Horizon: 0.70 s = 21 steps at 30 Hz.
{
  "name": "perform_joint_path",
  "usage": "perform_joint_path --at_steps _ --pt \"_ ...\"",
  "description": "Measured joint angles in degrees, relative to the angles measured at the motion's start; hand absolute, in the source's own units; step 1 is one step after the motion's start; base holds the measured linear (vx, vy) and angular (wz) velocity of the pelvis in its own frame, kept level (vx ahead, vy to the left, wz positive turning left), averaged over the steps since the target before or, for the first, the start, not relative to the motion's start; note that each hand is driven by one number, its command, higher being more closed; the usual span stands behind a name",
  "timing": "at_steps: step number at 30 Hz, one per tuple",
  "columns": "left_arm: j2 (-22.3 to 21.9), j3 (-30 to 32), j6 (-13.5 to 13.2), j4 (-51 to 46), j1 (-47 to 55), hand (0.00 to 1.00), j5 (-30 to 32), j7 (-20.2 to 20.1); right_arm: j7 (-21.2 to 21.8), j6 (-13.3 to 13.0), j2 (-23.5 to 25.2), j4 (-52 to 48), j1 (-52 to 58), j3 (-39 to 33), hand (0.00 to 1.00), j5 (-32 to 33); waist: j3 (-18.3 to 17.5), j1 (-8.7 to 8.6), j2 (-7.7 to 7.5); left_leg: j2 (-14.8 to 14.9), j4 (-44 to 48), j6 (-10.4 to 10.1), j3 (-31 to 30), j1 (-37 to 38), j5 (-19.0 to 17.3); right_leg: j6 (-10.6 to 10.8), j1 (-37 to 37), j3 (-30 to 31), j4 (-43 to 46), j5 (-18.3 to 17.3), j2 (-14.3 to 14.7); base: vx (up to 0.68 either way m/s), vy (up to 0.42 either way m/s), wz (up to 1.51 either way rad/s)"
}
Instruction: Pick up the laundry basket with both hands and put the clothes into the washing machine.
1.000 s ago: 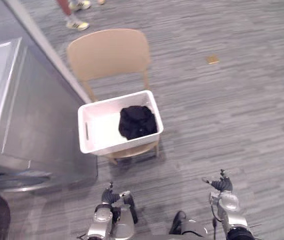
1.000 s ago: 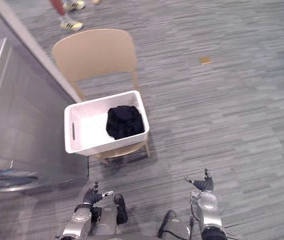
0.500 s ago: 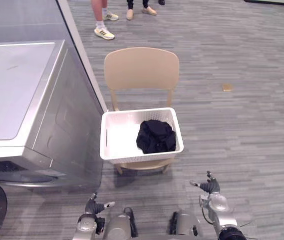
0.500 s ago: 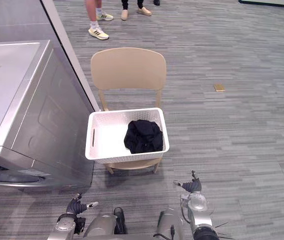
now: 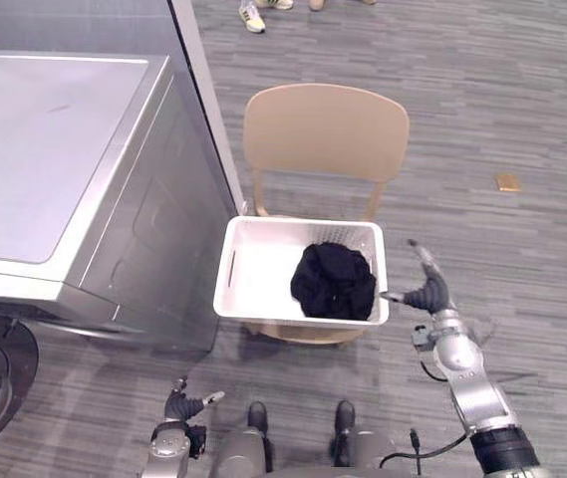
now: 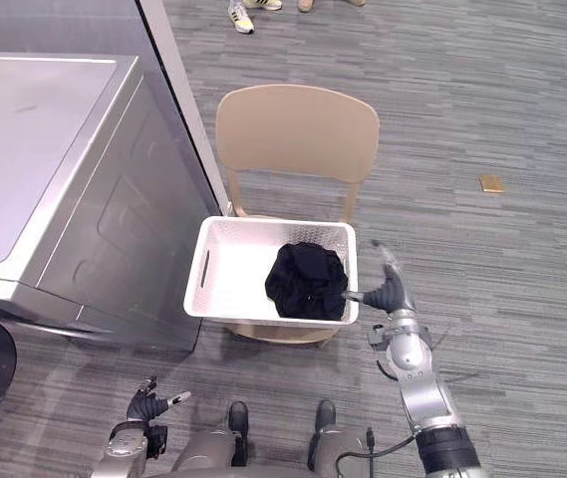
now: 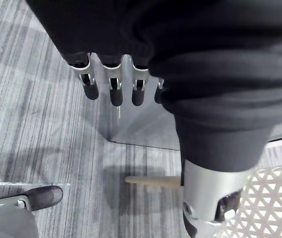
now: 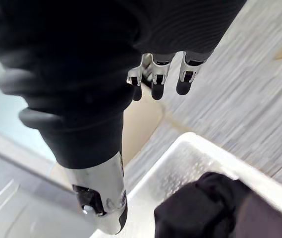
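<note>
Right eye view: the right hand is held open just beside the basket of clothes; the left hand is spread open, well apart.

The right hand hangs with its fingers straight and its thumb stretched out beside the rim of the white laundry basket, black clothes heaped inside, tan chair and grey floor beyond.
</note>
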Motion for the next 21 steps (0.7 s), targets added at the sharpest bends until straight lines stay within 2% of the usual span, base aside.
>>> perform_joint_path --at_steps 1,3,4,7,8,11,14,18,21 --pt "0.43 -0.84 -0.09 0.01 -0.69 0.00 0.00 -0.01 0.11 -0.33 -1.20 2.25 -2.26 0.92 0.00 0.05 0.14 0.91 0.01 -0.10 0.00 -0.15 -0.55 -1.48 0.81 -0.55 -1.02 -0.75 -0.03 0.39 0.00 -0.14 -0.006 0.53" --pt "0.78 -1.33 -0.31 0.01 -1.19 0.00 -0.01 0.00 0.40 -0.46 -2.64 5.65 -5.48 2.19 0.00 0.09 0.86 1.36 0.24 -0.47 -0.23 -0.22 -2.20 -2.94 1.98 -0.67 -1.65 -1.88 -0.15 0.57 -0.25 -0.12 0.000 0.42" --pt "0.94 -1.34 -0.35 0.05 -1.80 0.00 -0.01 0.03 0.70 -0.52 -3.74 8.35 -7.83 2.58 0.00 0.53 1.90 2.20 0.52 -0.65 -0.75 -0.16 -3.05 -3.56 2.58 -0.71 -2.16 -2.52 -0.14 0.59 -0.32 -0.16 -0.001 0.42" --pt "1.42 -1.81 -0.80 0.04 -2.08 0.00 -0.11 0.10 0.76 -0.38 -5.90 14.98 -13.06 3.26 0.00 0.68 3.73 2.35 1.45 -1.30 -3.26 0.28 -4.71 -6.06 4.91 -0.71 -4.75 -3.50 -0.02 0.58 -0.73 -0.19 0.013 0.34" --pt "1.40 -1.89 -0.87 0.09 -2.50 0.00 -0.18 0.09 0.64 -0.17 -6.93 17.50 -14.80 3.26 0.00 0.67 5.38 2.41 2.12 -1.51 -4.95 0.43 -5.38 -6.26 6.14 -0.61 -5.37 -4.00 0.15 0.70 -0.95 -0.24 0.026 0.32" --pt "1.55 -2.03 -1.07 0.21 -4.21 0.00 -1.29 0.25 0.29 1.04 -8.39 23.84 -17.68 3.27 0.00 0.63 8.09 3.93 3.24 -1.56 -8.97 0.36 -6.37 -7.40 9.29 -0.70 -8.20 -4.66 0.63 1.32 -1.23 -0.17 0.010 0.17" --pt "1.89 -3.20 -1.76 0.20 -6.07 0.00 -2.34 1.29 -1.12 2.25 -8.85 29.28 -22.25 3.25 0.00 0.63 10.42 3.93 4.50 -1.55 -12.68 0.11 -8.01 -9.36 12.61 -0.99 -11.68 -6.12 1.98 1.79 -1.64 -0.13 -0.005 0.20" --pt "1.88 -3.50 -2.59 -0.36 -8.16 0.00 -4.26 1.54 -2.95 3.43 -9.16 31.23 -25.00 3.25 0.00 0.54 11.60 5.09 4.71 -1.62 -13.93 -0.55 -9.10 -13.51 14.63 -0.77 -17.32 -6.52 5.23 1.35 -2.31 -0.06 -0.035 0.10" --pt "1.32 -3.69 -2.64 -0.98 -9.11 0.00 -6.04 1.69 -4.50 3.77 -9.56 30.81 -26.69 3.09 0.00 0.59 11.67 5.17 4.57 -2.24 -13.93 -0.72 -9.25 -15.88 15.04 -0.79 -21.41 -6.62 9.59 -0.82 -3.85 -0.01 -0.056 0.14"
